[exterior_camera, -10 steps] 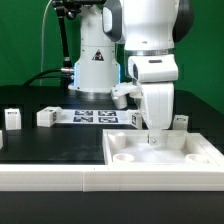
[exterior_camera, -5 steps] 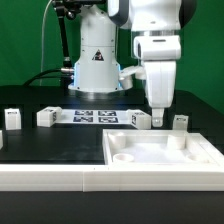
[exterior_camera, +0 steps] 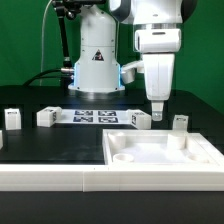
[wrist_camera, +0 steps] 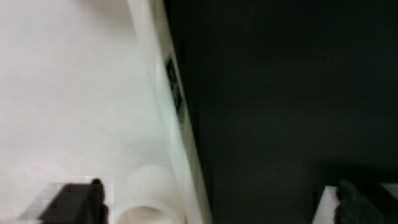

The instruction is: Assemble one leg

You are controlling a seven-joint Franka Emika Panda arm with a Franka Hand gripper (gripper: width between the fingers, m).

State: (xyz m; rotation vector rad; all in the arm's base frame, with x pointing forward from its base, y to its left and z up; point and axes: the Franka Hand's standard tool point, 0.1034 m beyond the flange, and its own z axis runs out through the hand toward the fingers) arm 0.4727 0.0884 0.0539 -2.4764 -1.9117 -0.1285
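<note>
Several small white legs with tags stand on the black table: two at the exterior view's left (exterior_camera: 12, 118) (exterior_camera: 46, 117), one (exterior_camera: 139, 119) just left of my gripper and one (exterior_camera: 181, 122) to its right. My gripper (exterior_camera: 157, 113) hangs above the far edge of the large white panel (exterior_camera: 160, 152), between those two legs. In the wrist view the gripper (wrist_camera: 214, 206) is open and empty, its fingers (wrist_camera: 71, 205) wide apart. The panel (wrist_camera: 71, 100) and one round corner recess (wrist_camera: 151, 207) lie below it, beside the dark table.
The marker board (exterior_camera: 95, 115) lies flat in front of the robot base (exterior_camera: 95, 65). A white rim (exterior_camera: 60, 178) runs along the table's front edge. A green backdrop stands behind.
The gripper has risen from just over the panel's far corner and shifted a little toward the exterior view's right. It holds nothing. The legs and panel have not moved.
</note>
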